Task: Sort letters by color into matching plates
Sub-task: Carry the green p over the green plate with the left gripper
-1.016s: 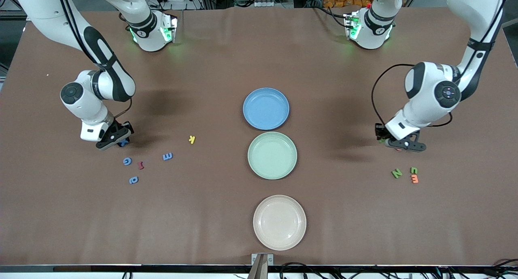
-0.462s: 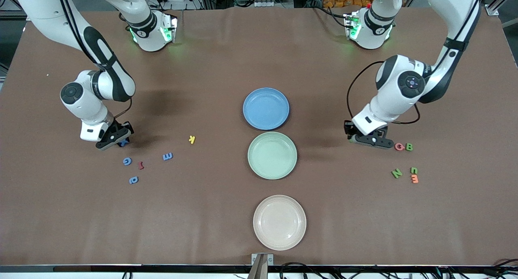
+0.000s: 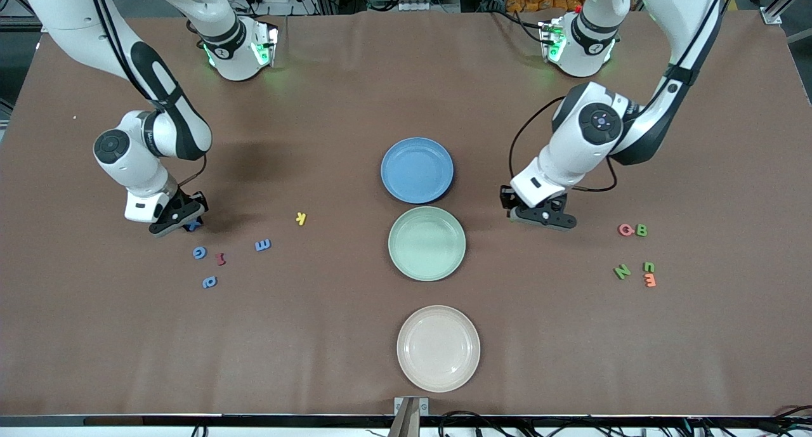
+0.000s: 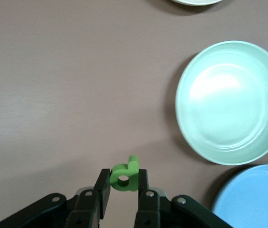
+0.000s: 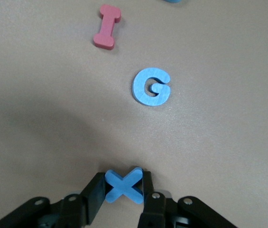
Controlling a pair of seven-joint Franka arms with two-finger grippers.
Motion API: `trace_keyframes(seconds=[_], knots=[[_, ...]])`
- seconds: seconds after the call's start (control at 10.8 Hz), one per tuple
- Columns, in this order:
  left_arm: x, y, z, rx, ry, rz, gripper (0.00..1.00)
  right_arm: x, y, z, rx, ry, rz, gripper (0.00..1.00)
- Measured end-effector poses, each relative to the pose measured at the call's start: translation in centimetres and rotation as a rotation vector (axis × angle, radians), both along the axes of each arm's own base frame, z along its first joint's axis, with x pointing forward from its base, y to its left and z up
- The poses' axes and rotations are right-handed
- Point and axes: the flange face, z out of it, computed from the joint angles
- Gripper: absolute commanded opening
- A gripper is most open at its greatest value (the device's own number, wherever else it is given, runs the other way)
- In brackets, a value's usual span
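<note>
**Front view: the left gripper holds a letter**

The left gripper [image 3: 539, 216], over bare table beside the mint green plate [image 3: 426, 243] toward the left arm's end, pinches a green letter [image 4: 124, 175]. The right gripper [image 3: 181, 218] is open around a blue X [image 5: 123, 185] near the blue G [image 3: 199, 252] and dark red I [image 3: 220, 258]. The blue plate [image 3: 417, 170] lies just beside the green one, farther from the front camera.
</note>
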Motion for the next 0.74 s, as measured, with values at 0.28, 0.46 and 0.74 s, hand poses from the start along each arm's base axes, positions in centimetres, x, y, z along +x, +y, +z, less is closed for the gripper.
trace_keyframes(seconds=[0.28, 0.46, 0.74], knots=[[0.6, -2.9, -0.8, 0.006, -0.010, 0.022, 0.00, 0.2, 0.0, 0.2, 0.001, -0.006, -0.007, 0.30], [0.6, -5.2, -1.3, -0.011, -0.001, 0.033, 0.00, 0.3, 0.0, 0.2, 0.002, -0.007, -0.012, 0.30], [0.6, -8.4, -2.2, -0.023, 0.002, 0.041, 0.00, 0.3, 0.1, 0.2, 0.004, -0.008, -0.023, 0.29]])
